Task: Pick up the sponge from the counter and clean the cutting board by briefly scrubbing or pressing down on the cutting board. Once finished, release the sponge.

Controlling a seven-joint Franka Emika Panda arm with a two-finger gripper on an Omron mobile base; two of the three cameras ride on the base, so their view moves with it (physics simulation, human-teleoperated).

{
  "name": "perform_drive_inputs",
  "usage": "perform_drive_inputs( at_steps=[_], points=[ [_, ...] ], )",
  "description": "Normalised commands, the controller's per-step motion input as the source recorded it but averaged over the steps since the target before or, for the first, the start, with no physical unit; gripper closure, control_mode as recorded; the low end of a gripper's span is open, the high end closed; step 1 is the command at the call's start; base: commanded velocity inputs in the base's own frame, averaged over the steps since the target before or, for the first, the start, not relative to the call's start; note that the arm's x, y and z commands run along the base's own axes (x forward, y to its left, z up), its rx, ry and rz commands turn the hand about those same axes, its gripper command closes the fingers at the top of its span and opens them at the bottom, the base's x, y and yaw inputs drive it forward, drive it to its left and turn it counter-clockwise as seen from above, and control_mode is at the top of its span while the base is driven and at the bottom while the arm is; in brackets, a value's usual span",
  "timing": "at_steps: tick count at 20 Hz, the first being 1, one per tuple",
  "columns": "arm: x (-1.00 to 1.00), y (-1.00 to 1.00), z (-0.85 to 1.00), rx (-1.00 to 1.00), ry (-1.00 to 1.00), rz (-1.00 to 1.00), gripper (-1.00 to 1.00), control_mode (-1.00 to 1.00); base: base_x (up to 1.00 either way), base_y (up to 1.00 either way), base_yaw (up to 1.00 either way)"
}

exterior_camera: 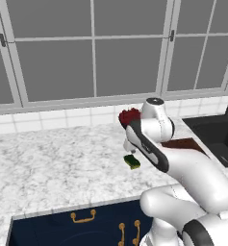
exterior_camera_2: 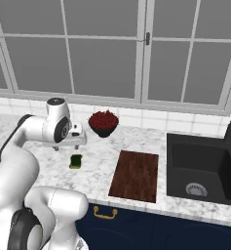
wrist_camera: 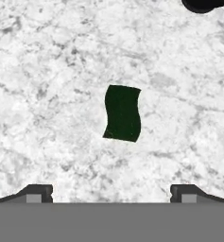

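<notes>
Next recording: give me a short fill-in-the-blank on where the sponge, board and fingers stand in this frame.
1. The sponge lies on the ____, not on the cutting board.
2. The fingers stand ____, with nothing between them.
3. The bowl of red fruit stands near the back wall, ____ the sponge.
4. The black sink lies beside the ____.

Missing words: counter; open; behind; cutting board

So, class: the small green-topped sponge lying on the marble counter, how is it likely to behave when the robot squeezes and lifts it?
The sponge looks small beside the cutting board, so it is probably light. Its edges look wavy from the hand view, so it likely gives under the pincer, whose jaws are wide open. It lies flat on the counter, so it probably won't roll.
</notes>
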Motion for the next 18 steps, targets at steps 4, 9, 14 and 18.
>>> perform_drive_inputs(
  at_steps=[4, 9, 14, 18],
  points=[
    [0.51, 0.02, -0.54, 0.0, 0.01, 0.02, -1.0, -1.0, 0.0, 0.0, 0.0],
    [0.34, 0.07, -0.39, 0.0, 0.0, 0.04, -1.0, -1.0, 0.0, 0.0, 0.0],
    [0.25, 0.01, -0.32, 0.0, 0.02, 0.05, -1.0, -1.0, 0.0, 0.0, 0.0],
    [0.09, 0.02, -0.27, 0.0, 0.07, 0.03, -1.0, -1.0, 0.0, 0.0, 0.0]
  ],
)
